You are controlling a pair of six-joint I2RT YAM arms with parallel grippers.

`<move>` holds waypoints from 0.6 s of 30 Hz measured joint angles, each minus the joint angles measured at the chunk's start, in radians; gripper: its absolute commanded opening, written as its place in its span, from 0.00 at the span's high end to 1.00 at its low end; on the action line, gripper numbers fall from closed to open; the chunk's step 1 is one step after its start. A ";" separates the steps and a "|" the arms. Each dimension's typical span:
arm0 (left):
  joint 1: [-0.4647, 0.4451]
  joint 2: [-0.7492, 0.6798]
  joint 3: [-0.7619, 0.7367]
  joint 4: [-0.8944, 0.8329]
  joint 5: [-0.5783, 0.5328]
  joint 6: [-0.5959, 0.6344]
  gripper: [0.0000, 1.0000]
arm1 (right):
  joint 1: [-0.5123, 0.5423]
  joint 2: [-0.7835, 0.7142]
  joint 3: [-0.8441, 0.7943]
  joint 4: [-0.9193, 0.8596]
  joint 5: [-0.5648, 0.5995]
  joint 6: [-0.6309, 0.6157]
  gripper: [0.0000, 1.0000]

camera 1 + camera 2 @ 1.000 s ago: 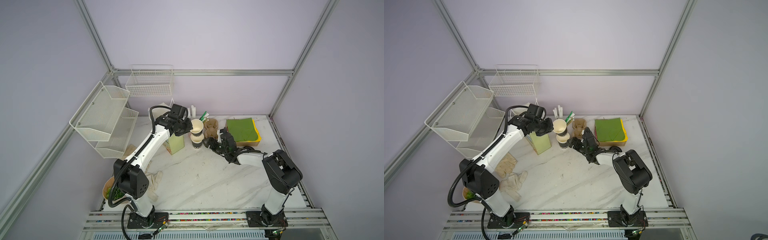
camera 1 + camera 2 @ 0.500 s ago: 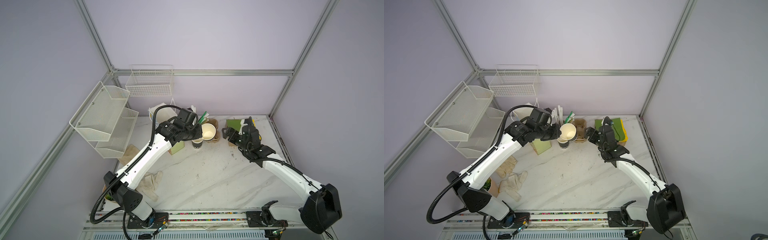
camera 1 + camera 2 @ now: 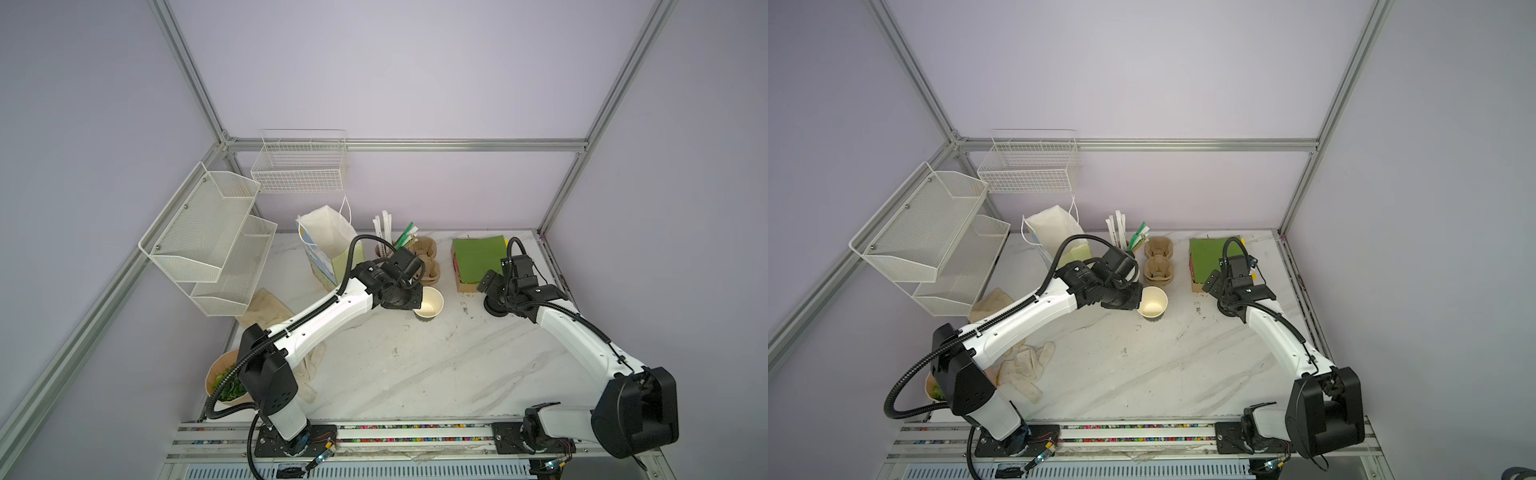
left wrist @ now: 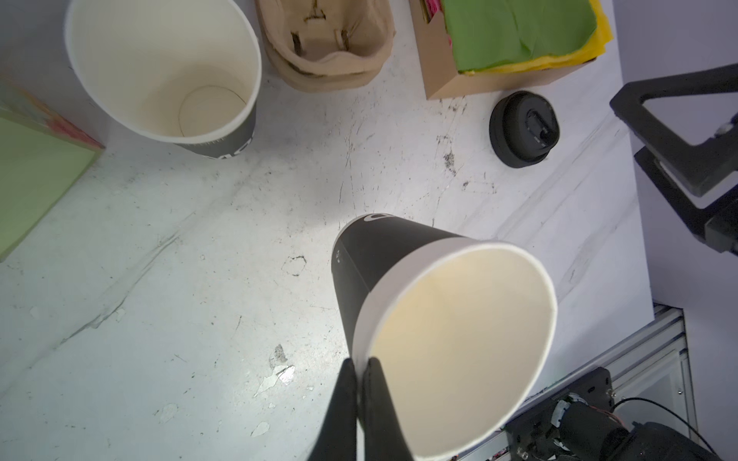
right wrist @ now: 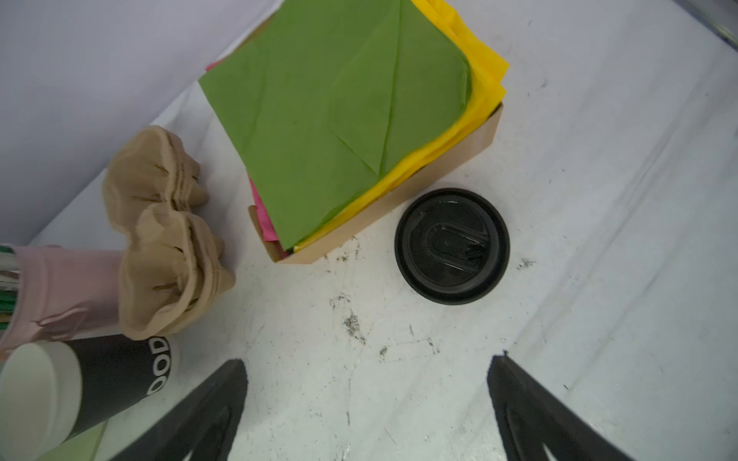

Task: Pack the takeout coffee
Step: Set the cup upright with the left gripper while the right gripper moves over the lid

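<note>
At the back of the marble table, stood the paper gift bag open, presumably ready for packing. Pinched the lidless black paper cup by its rim in the shut left gripper, tilted above the table, probably to free its mouth for capping. Hung the right gripper, jaws spread wide, near the black lid lying just beside the cardboard box, apparently to fetch it.
</note>
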 measured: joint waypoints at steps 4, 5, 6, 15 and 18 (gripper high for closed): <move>-0.031 0.052 -0.019 0.024 0.000 0.002 1.00 | -0.040 0.011 -0.001 -0.025 0.004 0.007 0.03; -0.035 0.062 -0.027 0.032 0.000 0.002 0.98 | -0.050 0.013 0.001 -0.029 0.005 0.007 0.03; -0.039 0.068 -0.031 0.036 0.001 0.002 0.95 | -0.059 0.020 0.005 -0.033 0.006 0.007 0.03; -0.057 0.116 -0.045 0.073 0.021 0.002 0.90 | -0.143 0.175 0.021 -0.043 -0.039 -0.001 0.04; -0.058 0.121 -0.045 0.080 0.028 0.005 0.87 | -0.154 0.218 0.038 -0.051 -0.061 -0.005 0.05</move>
